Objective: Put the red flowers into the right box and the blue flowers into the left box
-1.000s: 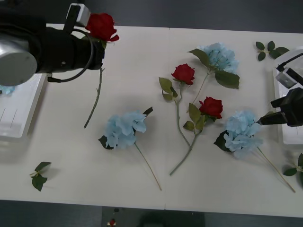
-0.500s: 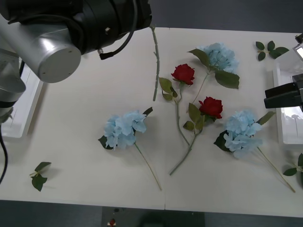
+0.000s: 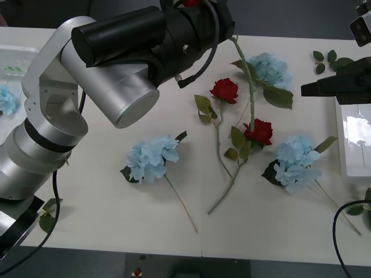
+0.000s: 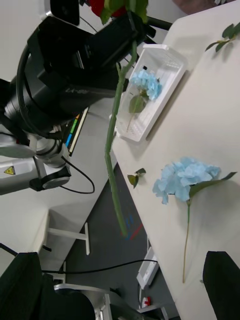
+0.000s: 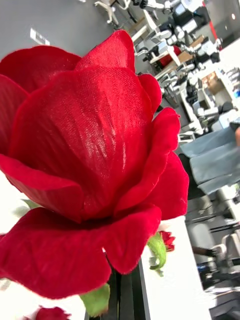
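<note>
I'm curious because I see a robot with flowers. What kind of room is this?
Probably a robotics lab or workshop. The robot works at a plain white table, cables trail over a dark floor, and the left wrist view shows desks crowded with equipment behind the held red rose.

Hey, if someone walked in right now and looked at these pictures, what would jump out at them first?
The big left arm sweeping across the table, its left gripper holding a red rose whose long stem dangles over the flowers lying mid-table. Next, the blue hydrangeas scattered on the white tabletop.
</note>
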{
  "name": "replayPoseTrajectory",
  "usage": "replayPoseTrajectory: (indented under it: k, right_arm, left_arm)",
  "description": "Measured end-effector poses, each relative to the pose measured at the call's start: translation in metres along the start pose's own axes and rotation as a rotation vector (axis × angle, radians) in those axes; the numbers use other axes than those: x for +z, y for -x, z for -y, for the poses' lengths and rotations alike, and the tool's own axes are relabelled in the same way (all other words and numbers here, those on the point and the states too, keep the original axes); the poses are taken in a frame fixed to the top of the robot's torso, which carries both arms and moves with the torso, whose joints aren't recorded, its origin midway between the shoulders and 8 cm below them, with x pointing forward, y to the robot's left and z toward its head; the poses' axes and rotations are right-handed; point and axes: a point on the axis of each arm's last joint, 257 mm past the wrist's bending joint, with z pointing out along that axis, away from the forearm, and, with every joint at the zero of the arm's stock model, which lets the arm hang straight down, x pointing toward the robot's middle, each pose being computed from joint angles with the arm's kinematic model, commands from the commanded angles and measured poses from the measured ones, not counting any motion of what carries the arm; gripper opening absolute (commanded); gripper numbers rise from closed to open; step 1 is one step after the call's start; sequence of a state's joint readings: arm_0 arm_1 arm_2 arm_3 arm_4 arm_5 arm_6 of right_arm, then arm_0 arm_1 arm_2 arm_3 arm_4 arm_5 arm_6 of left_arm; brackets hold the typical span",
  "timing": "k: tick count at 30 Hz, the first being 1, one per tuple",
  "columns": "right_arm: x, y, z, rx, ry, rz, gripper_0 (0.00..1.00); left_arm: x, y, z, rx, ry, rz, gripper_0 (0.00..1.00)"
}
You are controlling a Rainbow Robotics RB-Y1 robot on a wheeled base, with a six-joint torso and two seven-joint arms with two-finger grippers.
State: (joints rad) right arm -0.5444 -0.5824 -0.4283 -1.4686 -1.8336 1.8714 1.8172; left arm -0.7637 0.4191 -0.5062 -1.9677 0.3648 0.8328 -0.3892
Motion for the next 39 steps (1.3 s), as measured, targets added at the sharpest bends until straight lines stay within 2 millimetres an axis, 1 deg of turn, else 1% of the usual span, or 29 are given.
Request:
replayPoseTrajectory:
  k: [2,12,14,16,22,28,29,33,34,35,36,37,38,39]
  right_arm:
    - [0.004,0.003,-0.003,0.002,0.015,0.003,0.94]
    - [0.024,0.020,-0.009,-0.018,0.053,0.036,0.94]
    - [0.029,0.026,-0.010,-0.017,0.059,0.052,0.94]
    - [0.036,0.030,-0.009,0.000,0.061,0.059,0.94]
    - [0.061,0.031,-0.003,0.036,0.061,0.042,0.94]
    - [0.076,0.036,0.001,0.049,0.059,0.055,0.94]
    - [0.079,0.037,0.001,0.051,0.061,0.060,0.91]
    - [0.089,0.040,-0.001,0.055,0.075,0.067,0.67]
    - [0.091,0.040,-0.001,0.055,0.078,0.065,0.45]
    - [0.092,0.039,-0.002,0.055,0.081,0.063,0.29]
    - [0.093,0.039,-0.002,0.054,0.082,0.061,0.21]
    - [0.093,0.039,-0.002,0.054,0.082,0.059,0.04]
    - [0.094,0.039,-0.002,0.054,0.083,0.058,0.01]
    - [0.094,0.039,-0.002,0.055,0.082,0.060,0.00]
  left_arm:
    - [0.001,-0.003,0.002,-0.006,-0.004,-0.005,0.00]
    - [0.001,-0.003,0.002,-0.008,-0.004,-0.005,0.00]
    - [0.001,-0.003,0.002,-0.012,-0.004,-0.006,0.00]
    - [0.001,-0.003,0.002,-0.022,-0.004,-0.006,0.00]
    - [0.001,-0.003,0.002,-0.065,-0.004,-0.006,0.00]
    - [0.001,-0.003,0.002,-0.074,-0.003,-0.006,0.00]
    - [0.001,-0.003,0.002,-0.076,-0.003,-0.006,0.00]
    - [0.001,-0.003,0.002,-0.085,-0.003,-0.006,0.00]
    - [0.001,-0.003,0.002,-0.087,-0.003,-0.006,0.00]
    - [0.001,-0.003,0.002,-0.089,-0.003,-0.006,0.00]
    - [0.001,-0.003,0.002,-0.091,-0.003,-0.006,0.00]
    - [0.001,-0.003,0.002,-0.093,-0.003,-0.006,0.00]
    - [0.001,-0.003,0.002,-0.098,-0.003,-0.006,0.00]
    - [0.001,-0.003,0.002,-0.103,-0.003,-0.006,0.00]
